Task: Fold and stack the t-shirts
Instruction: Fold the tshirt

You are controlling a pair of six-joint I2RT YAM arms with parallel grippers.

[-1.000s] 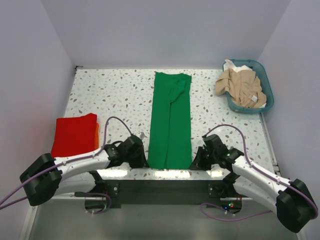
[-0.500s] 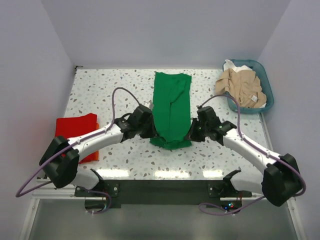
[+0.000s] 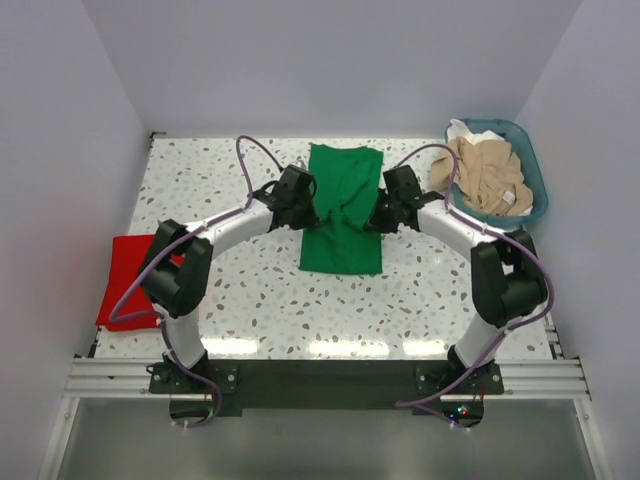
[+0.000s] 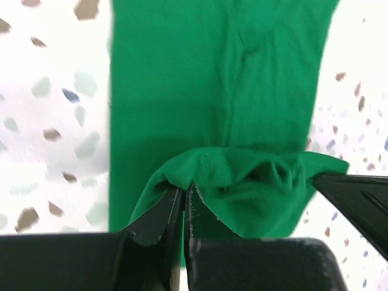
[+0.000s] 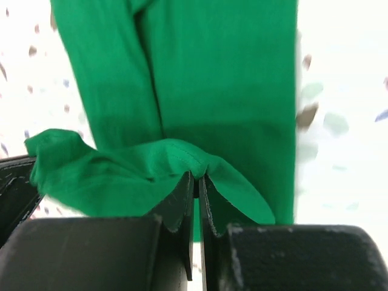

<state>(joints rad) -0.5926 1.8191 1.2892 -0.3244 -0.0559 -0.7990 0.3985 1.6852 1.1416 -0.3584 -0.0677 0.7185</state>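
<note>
A bright green t-shirt [image 3: 342, 240], folded into a long strip, lies on the middle of the speckled table. Its near end is lifted and carried back over the rest. My left gripper [image 3: 306, 200] is shut on the left corner of that end [image 4: 182, 179]. My right gripper [image 3: 378, 207] is shut on the right corner [image 5: 200, 170]. Both hold the hem above the strip's far half [image 4: 218, 73]. A folded red t-shirt [image 3: 128, 275] lies at the left edge. Beige t-shirts [image 3: 487, 172] and a white one [image 3: 462, 131] lie crumpled in the basket.
A teal plastic basket [image 3: 535, 175] stands at the far right corner of the table. White walls close in the left, back and right sides. The arm cables loop above the table near both grippers.
Both grippers have moved from the table's near edge towards the back, carrying the green shirt's near end over itself. The visible strip is now about two thirds as long.
</note>
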